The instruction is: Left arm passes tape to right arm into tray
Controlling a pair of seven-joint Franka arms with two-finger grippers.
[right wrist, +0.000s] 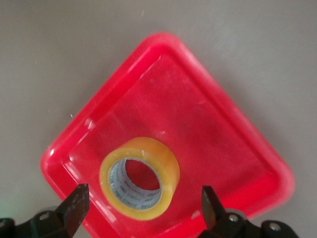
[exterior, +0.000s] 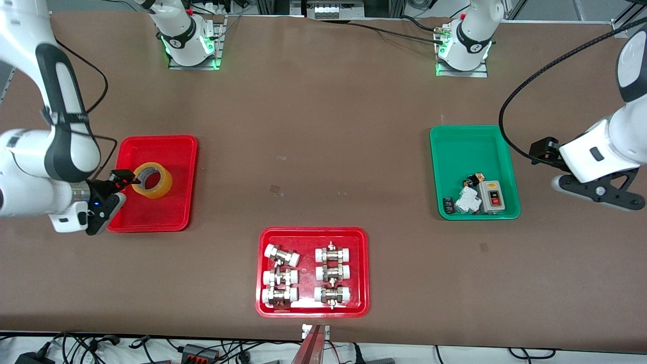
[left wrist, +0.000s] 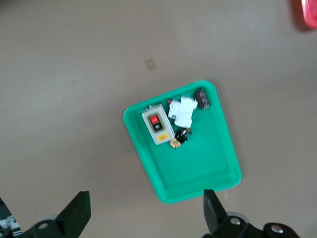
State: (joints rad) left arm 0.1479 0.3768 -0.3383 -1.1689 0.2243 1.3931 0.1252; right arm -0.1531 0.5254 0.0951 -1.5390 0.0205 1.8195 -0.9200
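The tape [exterior: 152, 180] lies flat in the red tray [exterior: 178, 151], directly beneath the right end effector [right wrist: 143, 210] (released, empty), while the left end effector [left wrist: 147, 215] waits, released, near the green tray [left wrist: 208, 171].

A green rectangular plastic tray [exterior: 474, 146] sits on the brown table top [exterior: 313, 151] toward the left arm's end. Clustered at its end nearer the front camera lie a grey switch box with a red button [exterior: 491, 196], a small white plastic part [exterior: 467, 199], and a few small dark pieces. Nearer the front camera, a red tray [exterior: 313, 235] holds six metal fittings with white caps [exterior: 332, 274], in two columns of three.
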